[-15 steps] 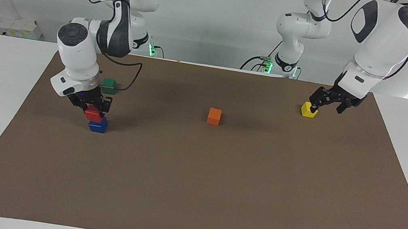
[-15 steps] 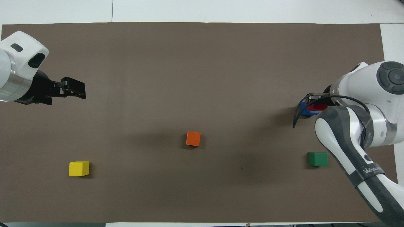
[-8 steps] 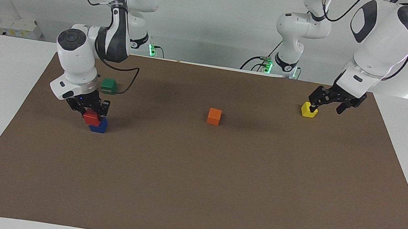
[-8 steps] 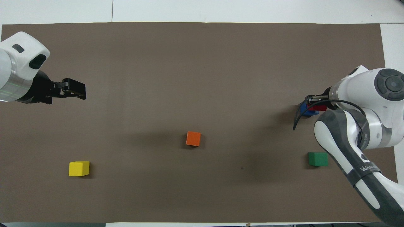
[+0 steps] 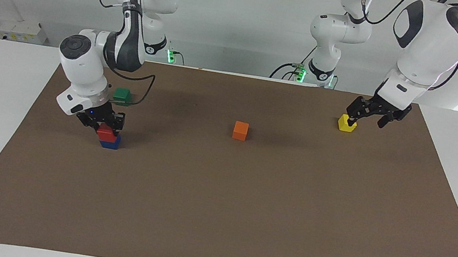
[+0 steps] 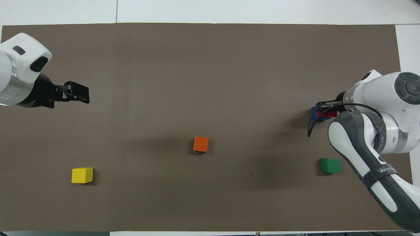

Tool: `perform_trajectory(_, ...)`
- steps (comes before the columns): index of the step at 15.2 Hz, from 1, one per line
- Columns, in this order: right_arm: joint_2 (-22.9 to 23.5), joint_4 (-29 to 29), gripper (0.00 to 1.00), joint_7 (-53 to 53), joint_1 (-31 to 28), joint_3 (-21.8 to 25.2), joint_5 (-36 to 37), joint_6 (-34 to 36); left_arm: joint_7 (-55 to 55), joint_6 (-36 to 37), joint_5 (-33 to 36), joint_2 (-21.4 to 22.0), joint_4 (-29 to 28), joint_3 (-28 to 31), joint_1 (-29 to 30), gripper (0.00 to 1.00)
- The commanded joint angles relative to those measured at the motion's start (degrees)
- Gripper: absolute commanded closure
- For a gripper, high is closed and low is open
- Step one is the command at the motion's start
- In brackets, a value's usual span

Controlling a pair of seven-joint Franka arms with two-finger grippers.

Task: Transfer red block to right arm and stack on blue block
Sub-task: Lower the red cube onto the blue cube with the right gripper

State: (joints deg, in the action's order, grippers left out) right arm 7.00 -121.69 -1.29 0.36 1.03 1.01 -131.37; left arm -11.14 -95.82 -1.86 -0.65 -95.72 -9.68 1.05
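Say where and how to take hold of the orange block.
Grip the orange block across two opposite vertical side faces, coming straight down from above. It sits flat and alone mid-mat, so every side is free; turn the jaws square to its faces.

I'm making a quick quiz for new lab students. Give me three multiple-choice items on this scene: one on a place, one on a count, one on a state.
1. The red block sits:
A on the blue block
B on the green block
C beside the orange block

2. Blocks on the mat:
A three
B five
C seven

3. The right claw is:
A open over the mat
B shut on the red block
C shut on nothing

Key: 1 A, red rests atop blue; 2 B, red, blue, green, orange, yellow block; 3 B, its fingers clamp the red block.
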Motion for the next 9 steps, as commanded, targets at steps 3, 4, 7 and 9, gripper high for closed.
perform_trajectory(3, 0.2, -0.56, 0.99, -1.43, -1.24, -0.5, -3.03, -1.43, 0.59, -0.25, -0.6, 0.83, -0.6, 1.07, 0.27, 0.0)
perform_trajectory(4, 0.29, -0.48, 0.47, -1.34, -1.24, -0.42, -3.64, -1.52, 0.59, -0.25, -0.6, 0.83, -0.6, 1.16, 0.27, 0.0)
perform_trajectory(7, 0.29, -0.48, 0.0, -1.52, -1.33, -0.42, -3.82, -2.13, 0.59, -0.25, -0.6, 0.83, -0.69, 1.07, -0.25, 0.0)
perform_trajectory(9, 0.29, -0.48, 0.0, -1.43, -1.24, -0.42, -3.82, -2.31, 0.59, -0.07, -0.6, 0.83, -0.69, 1.07, -0.61, 0.0)
